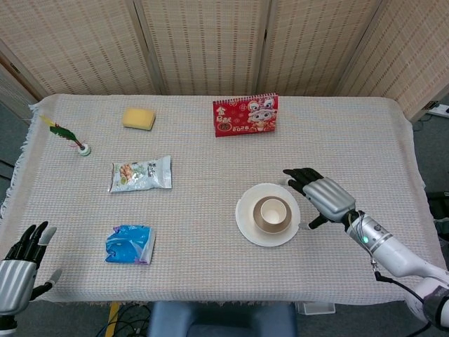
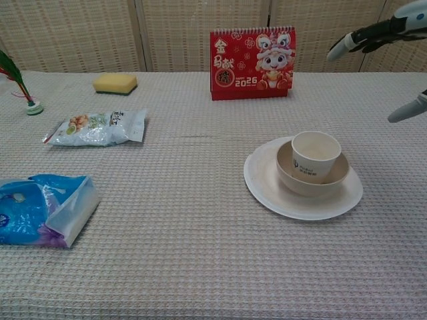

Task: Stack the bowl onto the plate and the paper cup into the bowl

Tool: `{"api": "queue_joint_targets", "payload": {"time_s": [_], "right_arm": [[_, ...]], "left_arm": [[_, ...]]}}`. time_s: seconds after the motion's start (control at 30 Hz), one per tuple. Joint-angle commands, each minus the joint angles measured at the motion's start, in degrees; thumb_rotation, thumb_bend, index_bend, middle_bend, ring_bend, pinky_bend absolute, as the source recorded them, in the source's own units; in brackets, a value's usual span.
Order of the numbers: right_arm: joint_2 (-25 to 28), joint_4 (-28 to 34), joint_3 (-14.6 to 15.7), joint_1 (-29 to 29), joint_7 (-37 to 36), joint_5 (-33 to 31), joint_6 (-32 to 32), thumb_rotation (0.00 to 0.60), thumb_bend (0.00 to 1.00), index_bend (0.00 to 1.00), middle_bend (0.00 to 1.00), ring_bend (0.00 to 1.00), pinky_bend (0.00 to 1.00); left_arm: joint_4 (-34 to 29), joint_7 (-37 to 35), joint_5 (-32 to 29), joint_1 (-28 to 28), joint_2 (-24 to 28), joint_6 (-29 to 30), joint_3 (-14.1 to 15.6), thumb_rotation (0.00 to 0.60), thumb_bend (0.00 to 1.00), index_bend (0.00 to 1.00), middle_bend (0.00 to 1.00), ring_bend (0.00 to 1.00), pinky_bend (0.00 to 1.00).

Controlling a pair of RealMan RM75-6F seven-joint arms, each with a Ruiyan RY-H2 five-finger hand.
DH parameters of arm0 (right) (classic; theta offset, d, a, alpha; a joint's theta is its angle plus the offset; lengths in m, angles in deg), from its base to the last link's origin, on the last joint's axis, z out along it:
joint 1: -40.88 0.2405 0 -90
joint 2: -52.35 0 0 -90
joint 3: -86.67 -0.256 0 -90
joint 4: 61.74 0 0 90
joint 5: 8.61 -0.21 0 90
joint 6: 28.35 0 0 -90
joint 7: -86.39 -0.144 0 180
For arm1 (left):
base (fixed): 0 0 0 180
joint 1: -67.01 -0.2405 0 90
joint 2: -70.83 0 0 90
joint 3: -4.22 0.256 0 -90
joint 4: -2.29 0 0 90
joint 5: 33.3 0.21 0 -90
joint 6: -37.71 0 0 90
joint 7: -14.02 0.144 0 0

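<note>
Paper cup [image 2: 314, 155] upright in bowl [image 2: 312, 179], bowl on plate [image 2: 267, 184], toward the bench's [image 1: 351, 133] front right. Right hand [image 1: 325, 197] just beside plate, fingers spread, holding nothing. Left hand [image 1: 19, 263] off front-left corner, fingers apart, empty.

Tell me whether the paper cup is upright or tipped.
Upright: the paper cup stands in the bowl with its open mouth facing up, nothing touching it.
</note>
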Motion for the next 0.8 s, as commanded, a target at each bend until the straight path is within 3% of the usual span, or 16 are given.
{"api": "queue_joint_targets", "payload": {"time_s": [0.03, 0.17, 0.37, 0.6, 0.8], "right_arm": [[0.0, -2.0, 4.4, -9.2, -6.1, 13.4, 14.8, 0.600, 0.09, 0.11, 0.00, 0.00, 0.00], [-5.0, -10.0, 8.2, -17.8, -6.6, 21.1, 29.8, 0.600, 0.09, 0.09, 0.00, 0.00, 0.00], [-14.5, -22.6, 9.7, -27.0, -1.6, 21.5, 41.9, 0.600, 0.09, 0.09, 0.00, 0.00, 0.00], [-18.2, -29.8, 10.4, -30.5, -4.1, 20.3, 45.5, 0.600, 0.09, 0.09, 0.00, 0.00, 0.00], [-18.3, -29.5, 10.3, -30.3, -4.0, 20.7, 45.4, 0.600, 0.09, 0.09, 0.00, 0.00, 0.00]], "left_arm": [[-0.2, -0.4, 0.2, -0.1, 0.3, 0.4, 0.1, 0.600, 0.28, 0.00, 0.07, 0.01, 0.28], [-0.2, -1.6, 1.3, -0.5, 0.9, 1.6, 0.4, 0.600, 0.28, 0.00, 0.07, 0.01, 0.28], [0.0, -2.9, 2.9, -0.7, 1.5, 2.6, 0.9, 0.600, 0.28, 0.00, 0.07, 0.01, 0.29], [0.2, -2.6, 3.9, -0.8, 1.3, 2.7, 1.4, 0.600, 0.28, 0.00, 0.07, 0.01, 0.28], [0.6, -1.2, 5.5, -1.4, 0.9, 3.3, 2.3, 0.600, 0.28, 0.00, 0.07, 0.01, 0.28]]}}
